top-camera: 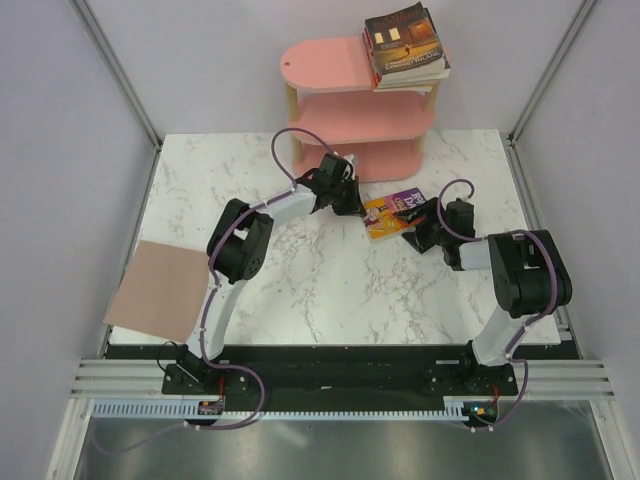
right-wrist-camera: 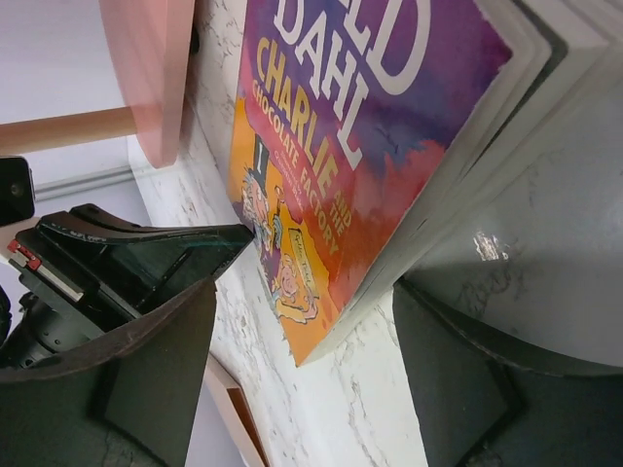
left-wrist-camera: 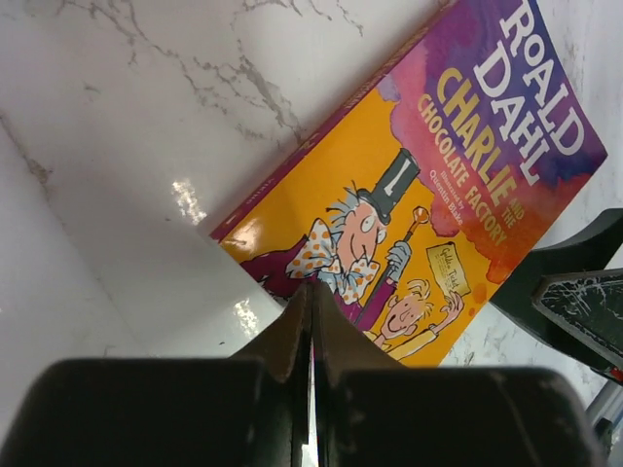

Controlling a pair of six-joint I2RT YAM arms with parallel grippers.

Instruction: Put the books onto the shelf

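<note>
The Roald Dahl book [top-camera: 392, 214] lies flat on the surface [top-camera: 330, 290] at the shelf's [top-camera: 330, 62] 6 o'clock, seemingly braced at 9 o'clock by the tightly closed left pincer [left-wrist-camera: 312, 292] so the wide-spread right pincer [right-wrist-camera: 311, 292] can straddle its 3 o'clock edge.

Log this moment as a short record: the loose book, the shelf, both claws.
loose book: Roald Dahl paperback, cover up on the table, in front of the shelf
shelf: pink, a stack of books on its top board
left claw: shut, tips at the paperback's edge
right claw: open, the paperback's corner between its fingers
still to do: paperback not yet shelved
</note>
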